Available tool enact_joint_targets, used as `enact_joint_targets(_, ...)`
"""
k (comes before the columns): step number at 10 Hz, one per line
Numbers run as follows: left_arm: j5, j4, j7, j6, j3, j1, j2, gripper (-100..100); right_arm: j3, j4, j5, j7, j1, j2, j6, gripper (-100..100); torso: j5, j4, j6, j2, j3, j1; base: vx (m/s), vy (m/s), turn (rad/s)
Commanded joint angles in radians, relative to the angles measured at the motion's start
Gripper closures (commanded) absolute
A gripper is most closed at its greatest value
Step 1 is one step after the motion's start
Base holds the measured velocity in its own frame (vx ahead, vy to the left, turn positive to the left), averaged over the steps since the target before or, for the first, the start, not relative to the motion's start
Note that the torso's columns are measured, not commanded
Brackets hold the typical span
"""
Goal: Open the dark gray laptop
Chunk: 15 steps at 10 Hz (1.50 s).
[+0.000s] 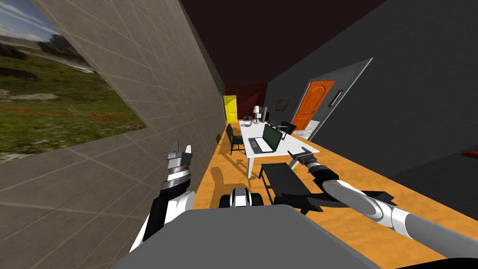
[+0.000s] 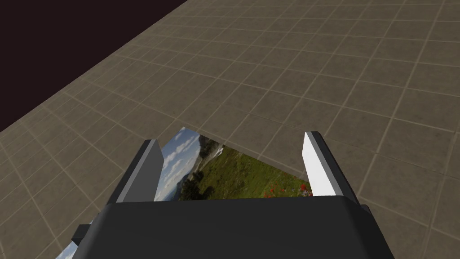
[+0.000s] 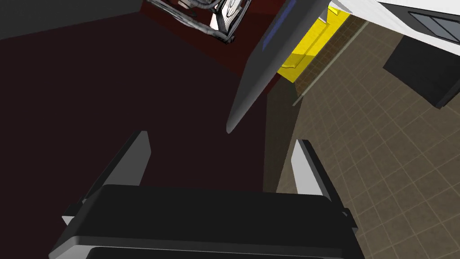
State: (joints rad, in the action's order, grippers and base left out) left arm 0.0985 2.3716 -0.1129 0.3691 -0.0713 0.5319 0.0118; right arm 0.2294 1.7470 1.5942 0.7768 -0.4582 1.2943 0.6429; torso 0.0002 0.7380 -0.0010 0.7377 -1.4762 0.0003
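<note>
Standing open mid-frame on the white table (image 1: 246, 135), the laptop (image 1: 267, 138) sits just left of the wide-spread right gripper (image 1: 298, 151); keys illegible.

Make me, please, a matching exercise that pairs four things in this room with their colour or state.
Things:
1. laptop
2. table
3. far door
4. side door

Colour or state:
A. orange
B. lid raised
C. yellow
D. white

Pairs: 1-B, 2-D, 3-C, 4-A
</note>
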Motion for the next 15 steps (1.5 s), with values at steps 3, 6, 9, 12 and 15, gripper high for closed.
enact_joint_targets(3,0.0,0.0,0.0,0.0,0.0,0.0,0.0,0,0.031,-0.092,0.126,0.073,-0.035,0.083,0.118,-100,0.0,0.0,0.002,0.0,0.0,-0.001,0.026,-0.019,0.154)
enact_joint_targets(6,0.0,0.0,0.0,0.0,0.0,0.0,0.0,0,0.044,-0.13,0.183,0.1,-0.046,0.114,0.172,-100,0.0,0.0,0.0,0.0,0.0,0.0,0.029,-0.017,0.139)
enact_joint_targets(9,0.0,0.0,0.0,0.0,0.0,0.0,0.0,0,0.066,-0.202,0.267,0.15,-0.069,0.167,0.254,-100,0.0,0.0,0.0,-0.001,0.0,-0.001,0.038,-0.021,0.174)
enact_joint_targets(12,0.0,0.0,0.0,0.0,0.0,0.0,0.0,0,0.086,-0.266,0.337,0.192,-0.09,0.212,0.324,-100,0.0,0.0,0.001,0.0,0.0,0.0,0.043,-0.023,0.141)
enact_joint_targets(15,0.0,0.0,0.0,0.0,0.0,0.0,0.0,0,0.108,-0.337,0.413,0.238,-0.116,0.261,0.402,-100,0.0,0.0,0.001,0.0,0.0,0.0,0.039,-0.016,0.148)
